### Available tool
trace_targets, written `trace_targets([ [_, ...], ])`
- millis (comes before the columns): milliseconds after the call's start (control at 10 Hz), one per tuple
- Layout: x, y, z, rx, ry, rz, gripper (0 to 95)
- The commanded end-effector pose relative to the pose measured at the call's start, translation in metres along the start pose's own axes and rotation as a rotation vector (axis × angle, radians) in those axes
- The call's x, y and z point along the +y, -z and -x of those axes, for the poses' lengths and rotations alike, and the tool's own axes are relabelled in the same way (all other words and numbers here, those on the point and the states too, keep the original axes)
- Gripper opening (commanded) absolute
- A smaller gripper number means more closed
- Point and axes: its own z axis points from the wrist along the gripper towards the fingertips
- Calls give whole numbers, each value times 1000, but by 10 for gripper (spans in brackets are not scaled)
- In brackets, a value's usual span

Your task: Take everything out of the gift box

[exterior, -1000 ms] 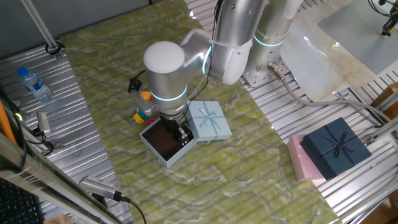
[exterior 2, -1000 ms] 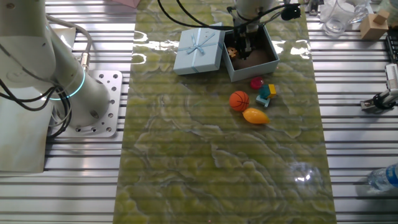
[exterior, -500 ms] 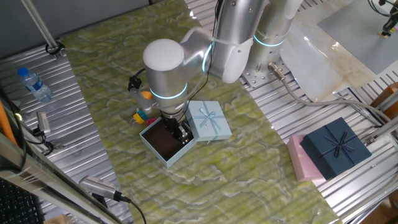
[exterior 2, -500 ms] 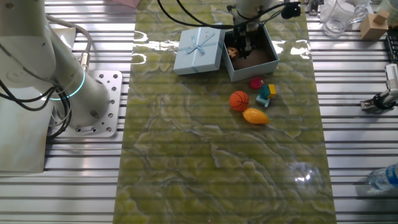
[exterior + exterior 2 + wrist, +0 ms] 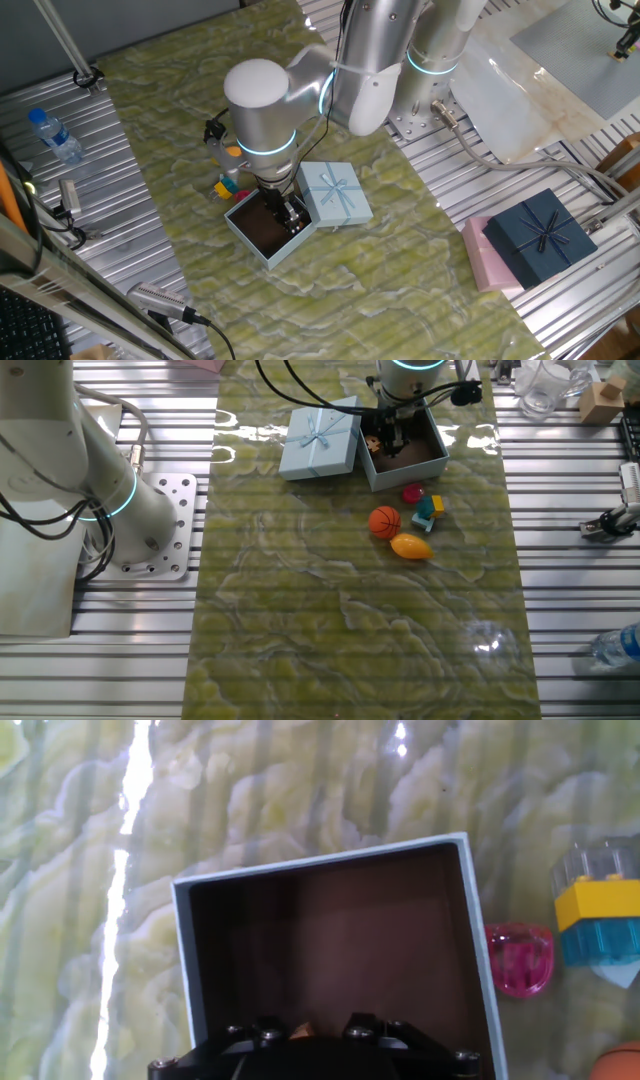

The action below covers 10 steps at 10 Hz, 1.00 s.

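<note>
Green marbled mat: ball [image 5: 385,522], mango [image 5: 411,546], magenta piece [image 5: 412,493] already out. Gripper [image 5: 292,215] down in box [image 5: 432,459] over one small piece [image 5: 373,445] — I can't tell its state.

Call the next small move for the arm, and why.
Probably a small shift low inside the gift box, to the small piece. The tool sits inside it at the wall beside the lid, with a small orange piece showing between its fingers. The basketball, mango and magenta piece already lie outside.
</note>
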Motion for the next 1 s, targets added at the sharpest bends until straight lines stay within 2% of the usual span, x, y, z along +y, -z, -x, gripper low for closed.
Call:
trace_targets([
  [100, 1, -4, -2, 11, -2, 3, 380],
  [500, 2, -5, -4, 26, 3, 8, 380],
  [600, 3, -4, -5, 41, 3, 8, 570],
  [1000, 3, -8, -8, 48, 4, 8, 570],
])
